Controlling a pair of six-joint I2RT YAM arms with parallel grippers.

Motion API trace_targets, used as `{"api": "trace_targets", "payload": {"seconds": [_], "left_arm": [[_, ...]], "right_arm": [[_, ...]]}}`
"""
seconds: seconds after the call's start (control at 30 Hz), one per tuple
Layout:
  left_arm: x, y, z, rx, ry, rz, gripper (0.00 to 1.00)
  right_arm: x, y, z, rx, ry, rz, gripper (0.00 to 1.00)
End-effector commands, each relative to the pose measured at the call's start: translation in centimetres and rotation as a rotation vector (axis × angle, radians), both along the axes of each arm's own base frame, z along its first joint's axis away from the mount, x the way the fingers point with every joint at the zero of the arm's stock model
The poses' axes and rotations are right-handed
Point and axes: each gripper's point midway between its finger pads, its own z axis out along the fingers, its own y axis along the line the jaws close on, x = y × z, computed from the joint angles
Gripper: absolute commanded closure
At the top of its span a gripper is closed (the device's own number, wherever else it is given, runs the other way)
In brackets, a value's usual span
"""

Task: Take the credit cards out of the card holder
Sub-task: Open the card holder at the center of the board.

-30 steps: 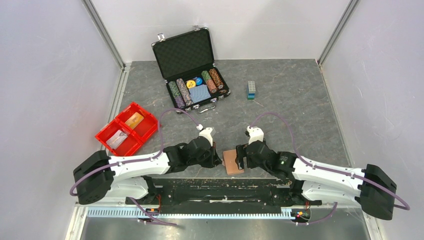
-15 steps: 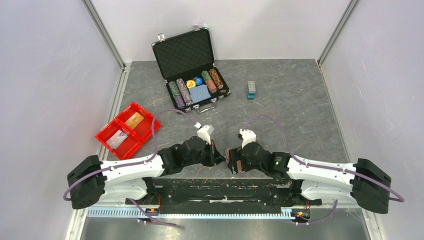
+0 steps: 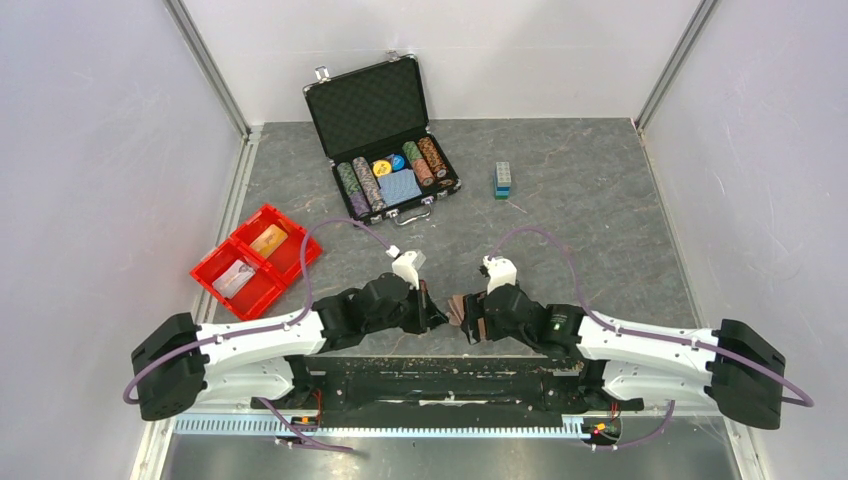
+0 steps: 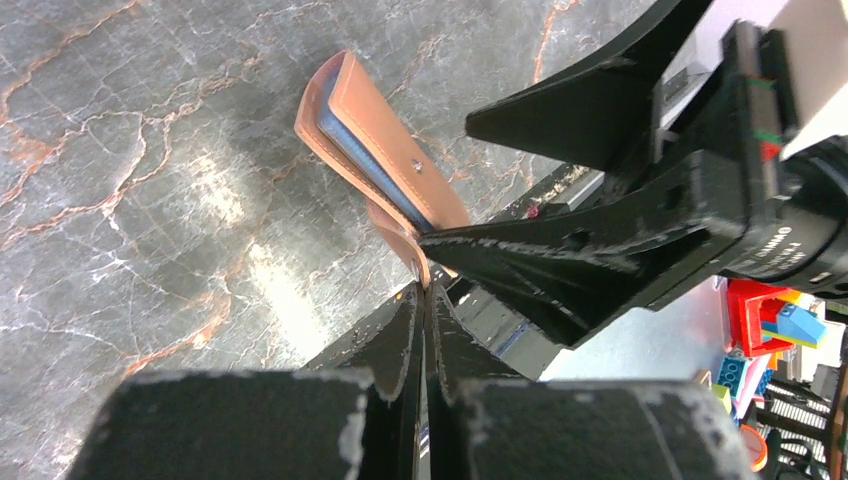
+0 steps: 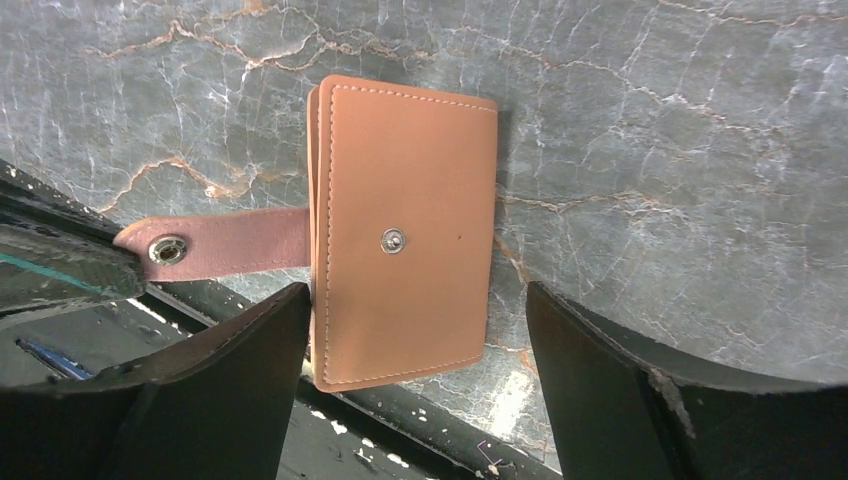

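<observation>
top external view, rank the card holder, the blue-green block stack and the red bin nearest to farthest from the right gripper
1. card holder: right at the right gripper, between its open jaws.
2. block stack: far back, slightly to the right.
3. red bin: across on the left side.

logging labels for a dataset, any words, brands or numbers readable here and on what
No text is legible.
card holder: plain leather, only a snap stud, no print.
right arm's wrist casing: small white print, too blurred to read.
poker chips: markings too small to read.
</observation>
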Motion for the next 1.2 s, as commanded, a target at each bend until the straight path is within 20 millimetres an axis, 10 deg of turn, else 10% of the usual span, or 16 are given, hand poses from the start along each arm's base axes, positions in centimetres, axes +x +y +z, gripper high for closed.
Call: {"api": "trace_targets", "payload": {"seconds": [0.0,0.77,1.17], "left_arm": [[0.5,0.4,0.7,0.002,-0.014,0.034,0.98],[-0.1,4.8,-4.0,0.164,0.024,0.113,0.98],[-0.5,3.6,-2.3,0.071,-0.003,0.056,0.98]], "right_arm": [[1.2,0.2,2.4,0.034,-0.069,-0.038,0.20],[3.1,-4.7,0.2,-0.095,-0.092,-0.153,0.59],[3.8,-5.2,0.7,-0.063,-0.034,-0.152,0.54]]}}
